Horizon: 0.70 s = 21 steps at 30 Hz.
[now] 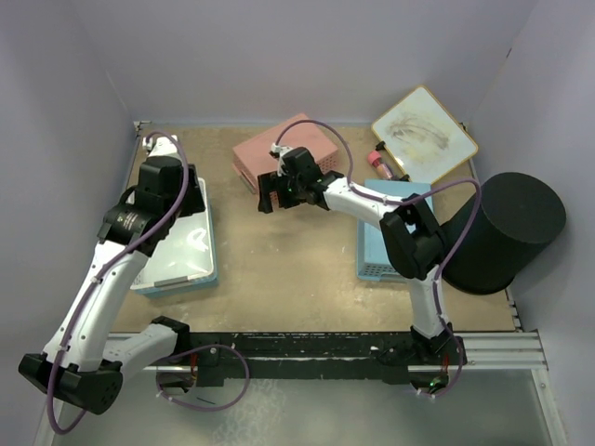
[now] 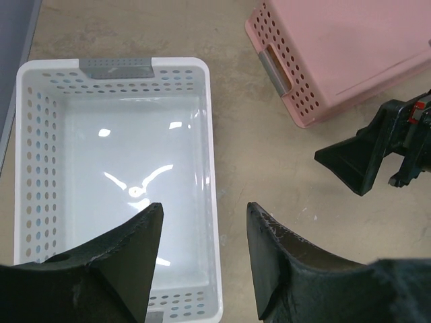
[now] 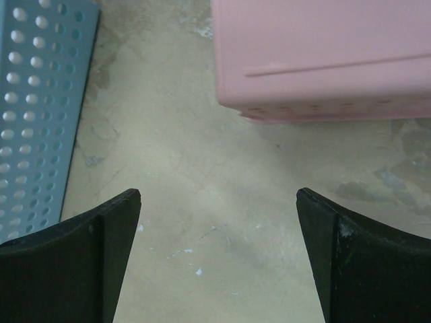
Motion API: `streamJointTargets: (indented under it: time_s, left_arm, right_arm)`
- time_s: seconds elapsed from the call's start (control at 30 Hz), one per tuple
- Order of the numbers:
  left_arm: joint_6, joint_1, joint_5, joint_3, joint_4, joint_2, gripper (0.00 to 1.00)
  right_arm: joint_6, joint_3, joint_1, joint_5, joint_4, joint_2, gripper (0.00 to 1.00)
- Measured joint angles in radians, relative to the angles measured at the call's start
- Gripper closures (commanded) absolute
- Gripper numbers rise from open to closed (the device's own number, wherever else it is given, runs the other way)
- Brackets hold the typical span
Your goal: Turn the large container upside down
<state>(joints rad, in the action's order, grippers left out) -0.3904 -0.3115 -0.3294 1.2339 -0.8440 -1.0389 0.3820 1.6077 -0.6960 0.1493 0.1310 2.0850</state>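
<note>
large container at the right edge of the surface, well apart from both grippers. probably light, stiff, smooth-sided and slippery; best pinched at the rim, or pressed between both arms. left gripper jaws spread above the white basket; right gripper jaws wide apart over bare surface beside the pink basket.

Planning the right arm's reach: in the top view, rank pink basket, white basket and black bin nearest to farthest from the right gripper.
From the right gripper:
1. pink basket, right beside it, toward the back.
2. white basket, off to the left, by the left arm.
3. black bin, far off to the right.
</note>
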Motion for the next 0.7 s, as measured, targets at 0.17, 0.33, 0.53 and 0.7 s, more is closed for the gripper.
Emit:
streamJointTargets:
  time_s: [0.17,0.33,0.53,0.7]
  left_arm:
    - [-0.011,0.0,0.001,0.0,0.019,0.026,0.5]
    - [-0.025,0.0,0.009,0.0,0.014,0.018,0.46]
    - [-0.065,0.0,0.023,-0.002,0.005,0.026,0.42]
    - [-0.08,0.0,0.022,-0.021,-0.015,0.042,0.41]
  right_arm:
    - [-0.002,-0.054,0.01,-0.005,-0.02,-0.017,0.0]
    - [0.004,-0.008,0.01,-0.005,-0.026,0.029,0.0]
    - [0.001,0.314,0.009,-0.016,-0.042,0.261,0.0]
    - [-0.006,0.52,0.013,0.038,-0.035,0.401,0.0]
